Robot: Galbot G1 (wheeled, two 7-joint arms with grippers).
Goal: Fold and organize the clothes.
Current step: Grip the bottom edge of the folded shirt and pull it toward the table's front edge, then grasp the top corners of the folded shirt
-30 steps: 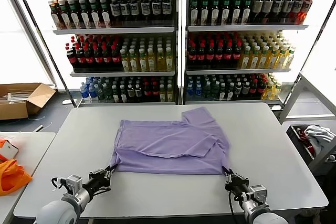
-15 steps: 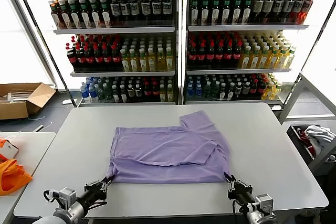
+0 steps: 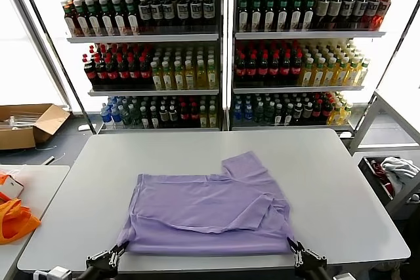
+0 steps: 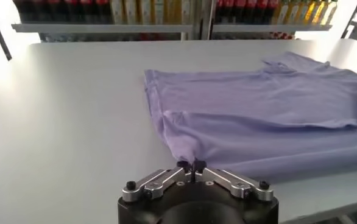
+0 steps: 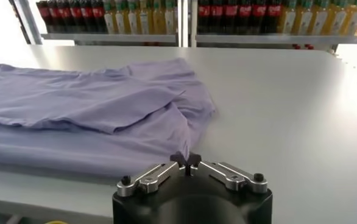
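left gripper (image 4: pixel 191 165) and right gripper (image 5: pixel 185 161) are each pinched closed on a near corner of the t-shirt (image 3: pixel 209 208), at the table's (image 3: pixel 341 181) near edge. judged sound practice: draw both corners evenly and level, keeping the hem taut so the folded layers do not shift. garment lies mid-table, long axis running left to right, one sleeve pointing toward the far shelves (image 3: pixel 223 37).

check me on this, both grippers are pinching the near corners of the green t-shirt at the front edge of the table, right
Not quite: the T-shirt is lavender, not green, as the head view shows. The rest holds: the left gripper and the right gripper are each shut on a near corner of it, at the front edge of the table.
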